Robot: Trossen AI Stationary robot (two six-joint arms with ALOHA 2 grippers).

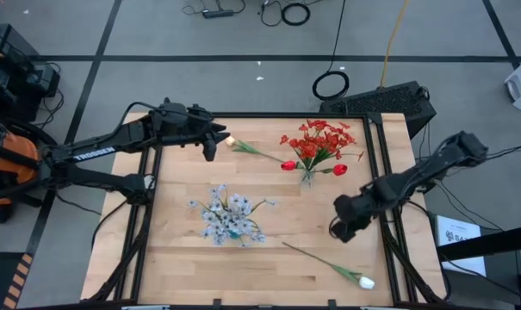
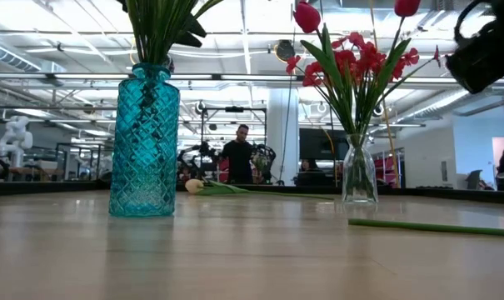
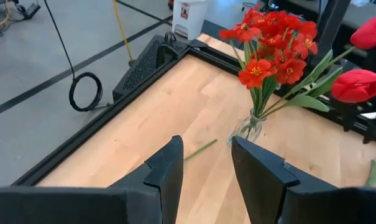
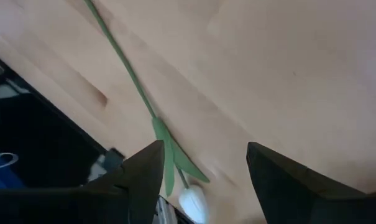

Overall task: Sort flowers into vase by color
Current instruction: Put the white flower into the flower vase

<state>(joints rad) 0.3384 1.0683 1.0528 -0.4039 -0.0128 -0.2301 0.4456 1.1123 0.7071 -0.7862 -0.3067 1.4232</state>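
High view: we note left gripper (image 1: 215, 143) jaws spread beside a cream tulip (image 1: 230, 141); right gripper (image 1: 342, 226) spread, empty, above another (image 1: 365, 282). Clear vase (image 1: 307, 176) and blue vase (image 1: 232, 231) between them.

high view: cam overhead, straight down, takes in whole table (image 1: 269, 250) w/ both arms and floor round it. low view: cam at tabletop level, looks across the wood into room behind; teal vase (image 2: 144, 142) close up, clear vase (image 2: 359, 171) a bit further back. left wrist view: looks fwd past own fingers (image 3: 169, 171), down at an angle twd the clear vase (image 3: 250, 127) and table's far corner; shares that vase w/ high + low. right wrist view: v. close to tabletop, pointing down at a cream-white tulip (image 4: 192, 200) near table edge; same tulip (image 1: 366, 282) shows in high view, well apart from the clear vase (image 1: 307, 176).
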